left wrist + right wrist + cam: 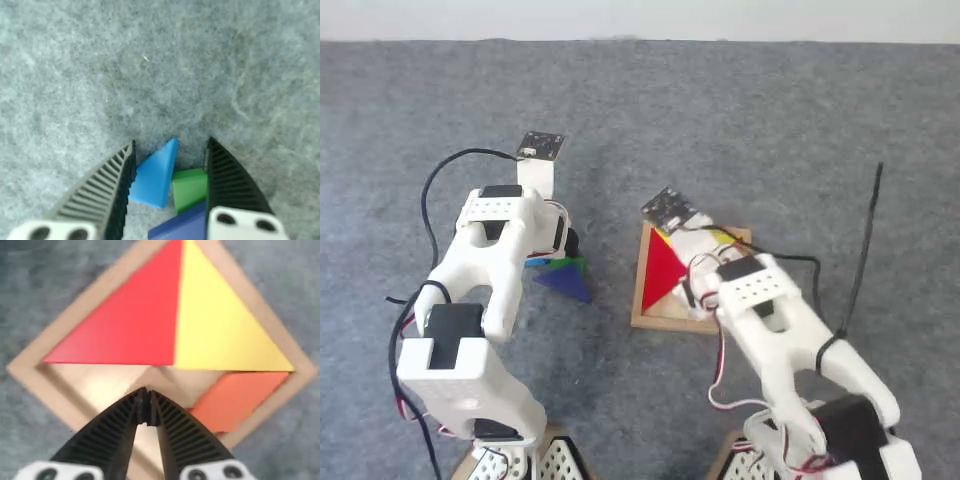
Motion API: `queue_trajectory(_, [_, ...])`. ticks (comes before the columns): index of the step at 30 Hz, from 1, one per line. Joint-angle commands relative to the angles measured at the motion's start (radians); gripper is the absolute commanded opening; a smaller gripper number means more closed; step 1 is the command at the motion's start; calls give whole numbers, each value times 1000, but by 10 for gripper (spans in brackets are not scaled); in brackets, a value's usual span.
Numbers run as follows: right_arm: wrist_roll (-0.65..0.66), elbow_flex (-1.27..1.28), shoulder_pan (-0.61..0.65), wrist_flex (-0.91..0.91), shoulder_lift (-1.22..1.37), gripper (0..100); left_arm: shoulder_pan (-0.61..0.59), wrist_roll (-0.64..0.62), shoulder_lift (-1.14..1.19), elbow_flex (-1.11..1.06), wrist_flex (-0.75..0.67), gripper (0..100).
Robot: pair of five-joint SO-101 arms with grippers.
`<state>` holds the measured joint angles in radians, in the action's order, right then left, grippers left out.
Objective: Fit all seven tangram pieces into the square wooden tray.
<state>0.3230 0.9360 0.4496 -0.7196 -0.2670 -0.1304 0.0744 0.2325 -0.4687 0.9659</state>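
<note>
The square wooden tray (35, 371) holds a red triangle (131, 327), a yellow triangle (219, 332) and an orange piece (235, 399). My right gripper (145, 401) hangs shut and empty over the tray's bare wood. In the high view the tray (642, 300) lies under the right arm, with the red triangle (660, 275) showing. On the carpet, my left gripper (170, 150) is open around a light blue triangle (156, 175) and a green piece (190, 187), with a dark blue piece (180, 226) beside them. The dark blue piece (565, 281) sits left of the tray.
Grey carpet (740, 120) covers the whole table area. The two arm bases stand at the near edge. A black cable (865, 250) rises by the right arm.
</note>
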Motion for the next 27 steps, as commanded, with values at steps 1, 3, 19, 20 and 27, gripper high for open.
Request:
queue_trajectory(1, [63,-74,-85,16,27,7,2,14,-38,-4,-9,214])
queue_trajectory(3, [74,-95,-108,16,47,7,2,14,-38,-4,-9,214])
queue_trajectory(19, [32,-187,-197,16,38,7,2,14,-38,-4,-8,214])
queue_trajectory(20, [15,-164,-202,22,-15,7,2,14,-38,-4,-8,214])
queue_trajectory(27, [8,46,-294,-50,-386,7,-8,14,-68,38,40,214])
